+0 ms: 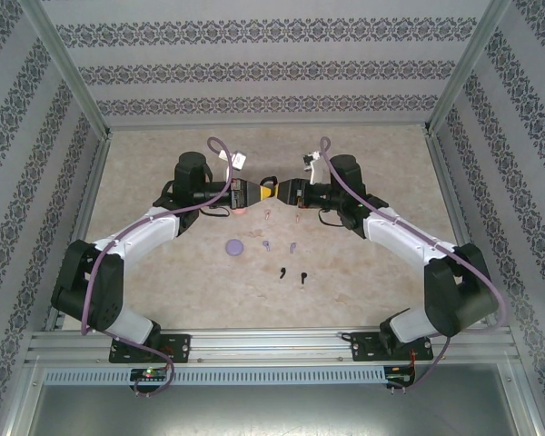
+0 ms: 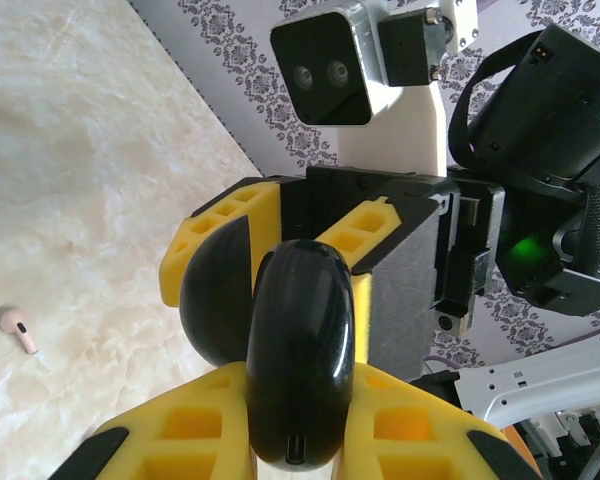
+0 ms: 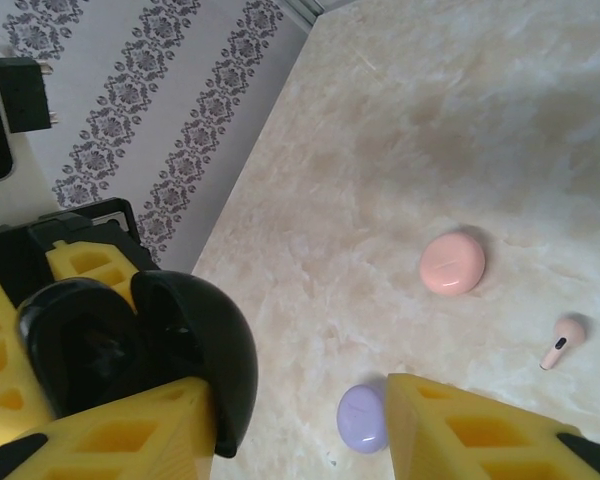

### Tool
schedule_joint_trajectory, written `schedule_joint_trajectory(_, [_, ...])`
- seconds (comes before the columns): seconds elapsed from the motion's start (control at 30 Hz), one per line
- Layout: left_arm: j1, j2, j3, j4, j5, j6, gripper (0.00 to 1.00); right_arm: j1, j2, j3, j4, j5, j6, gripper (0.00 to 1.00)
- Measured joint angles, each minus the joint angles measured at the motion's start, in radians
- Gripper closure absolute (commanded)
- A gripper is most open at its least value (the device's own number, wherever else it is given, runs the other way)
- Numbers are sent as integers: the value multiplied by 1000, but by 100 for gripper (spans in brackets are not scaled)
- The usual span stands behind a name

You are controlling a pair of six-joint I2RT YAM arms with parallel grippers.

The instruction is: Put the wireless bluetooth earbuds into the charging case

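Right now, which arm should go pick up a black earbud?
Right. The left claw is shut on the black case, while the right claw stands open; the black earbuds lie loose on the table.

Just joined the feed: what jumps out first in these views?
A black case, lid ajar, hangs over the table: the left pincer is shut on it, the right pincer open at its lid. Below lie a pink case, a purple case and a pink earbud.
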Motion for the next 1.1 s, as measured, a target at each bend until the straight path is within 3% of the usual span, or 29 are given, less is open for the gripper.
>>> schedule_joint_trajectory(0.47, [-4, 3, 0, 3, -31, 0, 100, 0, 19, 31, 0, -24, 8, 83])
schedule_joint_trajectory(0.6, [-4, 7, 0, 5, -37, 0, 100, 0, 26, 38, 0, -29, 16, 100])
schedule_joint_trajectory(0.73, [-5, 9, 0, 4, -48, 1, 98, 0, 31, 42, -2, -30, 23, 100])
schedule_joint_trajectory(0.9, [-10, 10, 3, -14, -63, 29, 44, 2, 39, 60, -27, -14, 22, 100])
schedule_joint_trajectory(1.0, [-24, 10, 23, -86, -76, 70, 27, 1, 39, 87, -63, 21, 10, 100])
schedule_joint_trajectory(1.1, [-22, 10, 79, -210, -98, 145, 20, -1, 39, 121, -132, 57, -39, 100])
